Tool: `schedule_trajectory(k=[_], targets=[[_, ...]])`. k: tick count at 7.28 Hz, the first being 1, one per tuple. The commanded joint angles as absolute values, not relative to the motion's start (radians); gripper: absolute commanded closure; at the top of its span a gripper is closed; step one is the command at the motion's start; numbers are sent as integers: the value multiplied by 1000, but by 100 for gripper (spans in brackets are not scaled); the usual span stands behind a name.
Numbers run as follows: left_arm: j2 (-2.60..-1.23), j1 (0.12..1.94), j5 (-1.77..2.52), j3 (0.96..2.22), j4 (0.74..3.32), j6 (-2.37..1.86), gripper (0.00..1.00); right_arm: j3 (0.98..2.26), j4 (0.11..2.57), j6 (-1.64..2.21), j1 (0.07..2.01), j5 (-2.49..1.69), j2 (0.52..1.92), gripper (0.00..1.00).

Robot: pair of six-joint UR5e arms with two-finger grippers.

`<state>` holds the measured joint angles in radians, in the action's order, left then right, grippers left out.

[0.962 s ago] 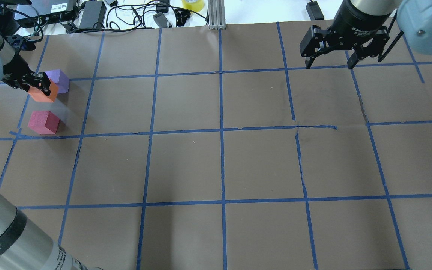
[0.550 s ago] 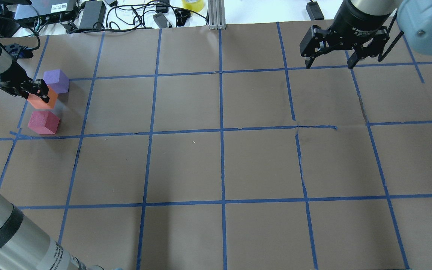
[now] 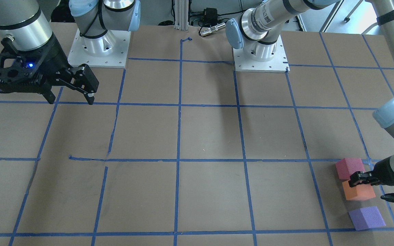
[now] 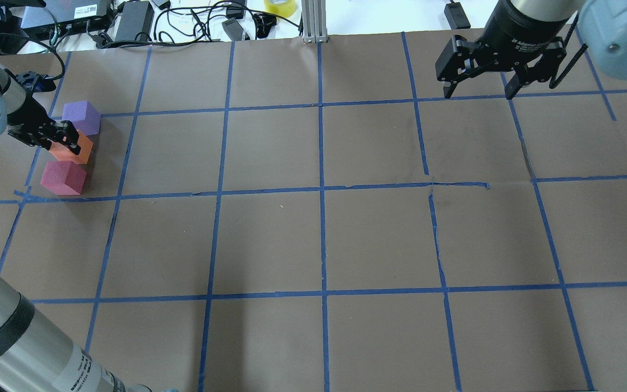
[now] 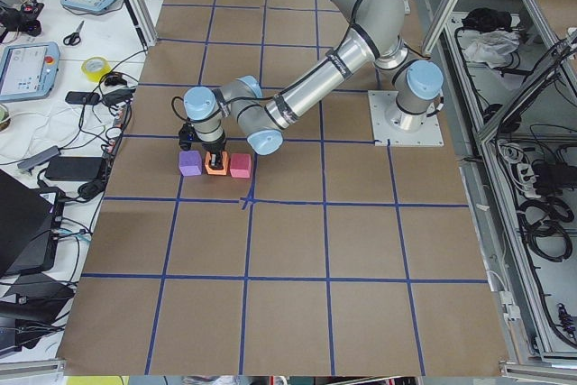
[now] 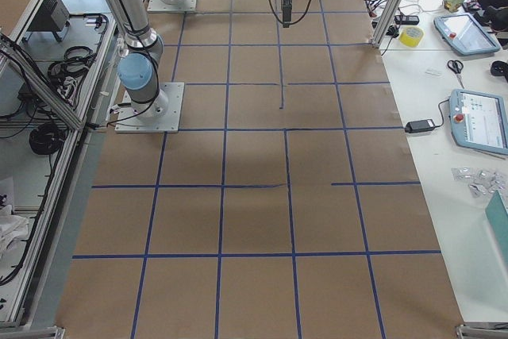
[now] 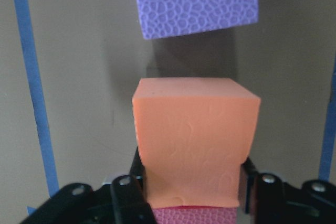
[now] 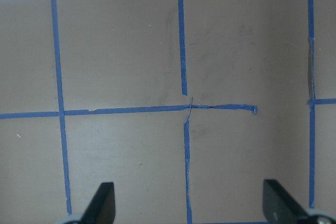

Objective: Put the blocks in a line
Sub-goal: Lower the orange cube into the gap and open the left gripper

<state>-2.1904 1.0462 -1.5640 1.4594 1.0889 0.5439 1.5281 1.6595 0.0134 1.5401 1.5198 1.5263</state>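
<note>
My left gripper (image 4: 66, 142) is shut on the orange block (image 4: 74, 151) and holds it low over the table at the far left. The block sits between the purple block (image 4: 81, 117) and the pinkish-red block (image 4: 63, 177), close against the pinkish-red one. In the left wrist view the fingers (image 7: 128, 195) clamp the orange block (image 7: 194, 135), with the purple block (image 7: 195, 1) beyond and the pinkish-red block (image 7: 194, 216) under the gripper. The front view shows the pinkish-red (image 3: 349, 167), orange (image 3: 359, 192) and purple (image 3: 367, 217) blocks in a row. My right gripper (image 4: 477, 91) is open and empty, high at the far right.
The table is brown paper with a blue tape grid (image 4: 321, 188). Cables, power bricks and a yellow tape roll (image 4: 280, 6) lie beyond the far edge. A metal post (image 4: 313, 22) stands at the far middle edge.
My left gripper has lowered the orange block and brought it into the gap between the purple and pinkish-red blocks. The right arm has not moved.
</note>
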Motion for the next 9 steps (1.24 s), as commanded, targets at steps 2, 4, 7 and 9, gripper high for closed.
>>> schedule_trajectory(k=[2, 4, 7, 9], targets=[[-2180, 1046, -1574, 1471, 1101, 557, 0, 1528, 1660, 14, 1540, 1520, 1526, 0], [-2145, 1045, -1575, 1457, 1126, 555, 0, 1528, 1660, 12, 1540, 1520, 1525, 0], [-1958, 1157, -1612, 1454, 1383, 532, 0, 1528, 1660, 11, 1540, 1520, 1522, 0], [-1867, 1349, -1615, 1453, 1419, 370, 0, 1529, 1660, 11, 1540, 1520, 1522, 0]])
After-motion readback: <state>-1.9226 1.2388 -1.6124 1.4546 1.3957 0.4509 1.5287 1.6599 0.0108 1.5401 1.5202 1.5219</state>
